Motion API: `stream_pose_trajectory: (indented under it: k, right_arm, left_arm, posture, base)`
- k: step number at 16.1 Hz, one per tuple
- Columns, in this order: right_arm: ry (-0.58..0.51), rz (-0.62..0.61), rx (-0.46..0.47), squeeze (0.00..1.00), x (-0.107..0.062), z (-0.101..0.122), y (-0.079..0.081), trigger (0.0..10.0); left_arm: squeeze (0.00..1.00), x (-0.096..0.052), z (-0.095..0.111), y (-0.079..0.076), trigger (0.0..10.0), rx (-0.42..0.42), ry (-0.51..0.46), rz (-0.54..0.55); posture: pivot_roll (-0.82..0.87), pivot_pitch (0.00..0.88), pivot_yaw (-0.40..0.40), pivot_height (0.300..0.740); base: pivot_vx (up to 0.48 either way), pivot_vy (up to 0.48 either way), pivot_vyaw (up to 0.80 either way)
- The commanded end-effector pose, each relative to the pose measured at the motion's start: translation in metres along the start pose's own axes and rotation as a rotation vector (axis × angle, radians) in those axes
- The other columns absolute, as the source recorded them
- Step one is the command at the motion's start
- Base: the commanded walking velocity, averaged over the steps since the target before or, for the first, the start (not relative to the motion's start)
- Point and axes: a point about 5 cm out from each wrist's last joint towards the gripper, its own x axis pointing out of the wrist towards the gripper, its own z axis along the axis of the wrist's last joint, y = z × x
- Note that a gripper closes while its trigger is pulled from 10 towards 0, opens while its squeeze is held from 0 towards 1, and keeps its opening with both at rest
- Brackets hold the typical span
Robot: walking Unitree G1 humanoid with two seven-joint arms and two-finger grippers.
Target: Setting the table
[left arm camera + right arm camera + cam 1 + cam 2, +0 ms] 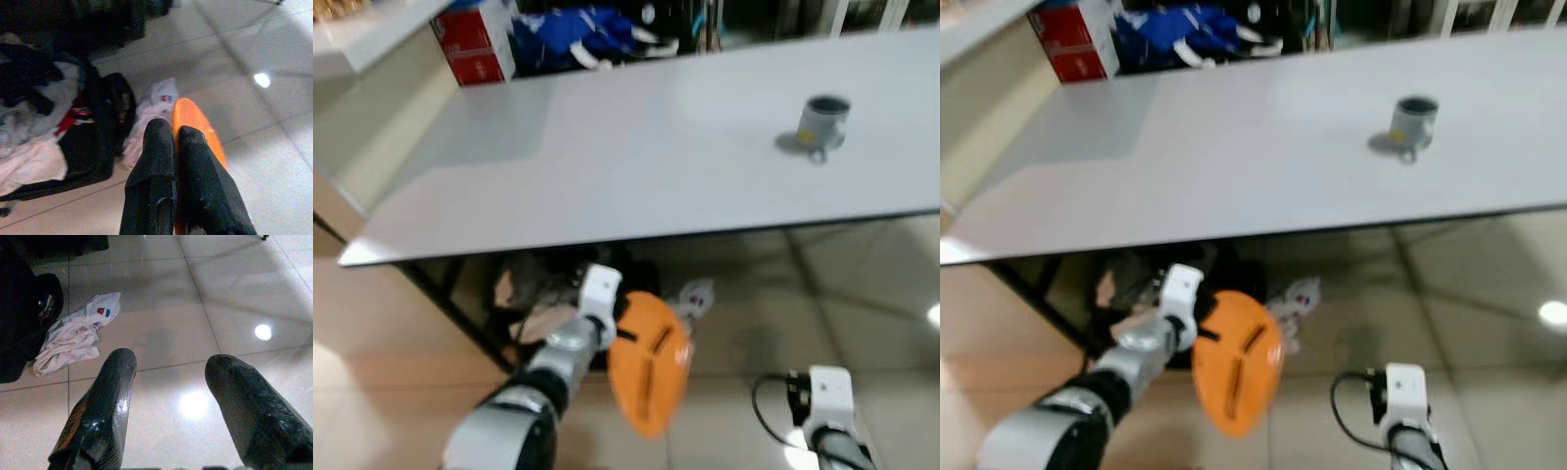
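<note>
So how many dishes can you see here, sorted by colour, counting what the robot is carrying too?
Orange: 1, the plate, held edge-on in the left hand below the table edge.
Grey: 1, the mug, standing on the table.
Total: 2.
The right hand is open with nothing in it, over the floor.

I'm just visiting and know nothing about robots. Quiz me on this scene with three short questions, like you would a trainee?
1. True or false: the orange plate lies flat on the white table.
2. Which stands on the table? A) a grey mug B) a glass bowl C) a fork
3. Fill in: the right pincer hangs over the tiled floor with its fingers ____.

Key:
1. False; the left pincer grips it below the table's edge.
2. A
3. open
</note>
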Motion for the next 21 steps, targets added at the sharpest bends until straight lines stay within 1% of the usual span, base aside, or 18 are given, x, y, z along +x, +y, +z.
stream_pose_trajectory:
  k: [1,2,4,6,9,13,14,16,18,20,21]
  right_arm:
    - [0.013,0.031,0.006,0.00,-0.001,-0.003,0.012,10.0]
    - [0.017,0.033,0.004,0.00,-0.001,-0.003,0.012,10.0]
    - [0.025,0.040,-0.007,0.00,-0.001,-0.004,0.011,10.0]
    - [0.030,0.041,-0.011,0.00,-0.001,-0.004,0.008,10.0]
    - [0.030,0.037,-0.023,0.00,0.001,-0.002,0.002,10.0]
    - [0.007,0.034,-0.030,0.00,0.003,0.002,-0.001,10.0]
    - [0.006,0.034,-0.032,0.00,0.003,0.003,-0.001,10.0]
    - [0.006,0.034,-0.030,0.00,0.003,0.003,0.000,10.0]
    - [0.007,0.034,-0.028,0.00,0.003,0.003,0.000,10.0]
    - [-0.021,0.019,-0.008,0.00,0.002,0.005,0.000,10.0]
    - [-0.013,0.018,-0.010,0.00,0.002,0.003,-0.001,10.0]
  left_arm:
    - [0.00,-0.006,-0.004,0.019,0.0,-0.015,0.009,0.068]
    - [0.00,-0.009,-0.011,0.025,0.0,-0.031,0.026,0.088]
    - [0.00,-0.012,-0.019,0.026,0.0,-0.053,0.045,0.103]
    - [0.00,-0.013,-0.025,0.025,0.0,-0.065,0.056,0.105]
    - [0.00,-0.016,-0.044,0.016,0.0,-0.094,0.104,0.099]
    - [0.00,-0.020,-0.056,0.016,0.0,-0.090,0.131,0.107]
    - [0.00,-0.020,-0.055,0.016,0.0,-0.083,0.132,0.110]
    - [0.00,-0.019,-0.051,0.016,0.0,-0.038,0.117,0.107]
    - [0.00,-0.018,-0.048,0.016,0.0,-0.031,0.087,0.093]
    - [0.00,-0.014,-0.031,0.013,0.0,0.006,0.018,0.059]
    - [0.00,-0.013,-0.029,0.012,0.0,0.019,0.014,0.045]
  posture:
    - [-0.11,0.000,0.161,0.735]
    - [-0.10,0.000,0.159,0.735]
    - [-0.10,0.000,0.151,0.735]
    - [-0.10,0.000,0.146,0.735]
    - [-0.11,0.000,0.134,0.735]
    - [-0.11,0.000,0.125,0.735]
    - [-0.11,0.000,0.124,0.735]
    - [-0.11,0.000,0.125,0.735]
    - [-0.10,0.000,0.127,0.735]
    - [-0.10,0.000,0.127,0.735]
    - [-0.10,0.000,0.128,0.735]
  base:
    - [0.000,0.000,0.00]
    - [0.000,0.000,0.00]
    - [0.000,0.000,0.00]
    - [0.000,0.000,0.00]
    - [0.000,0.000,0.00]
    - [0.000,0.000,0.00]
    - [0.000,0.000,0.00]
    - [0.000,0.000,0.00]
    - [0.000,0.000,0.00]
    - [0.000,0.000,0.00]
    - [0.000,0.000,0.00]
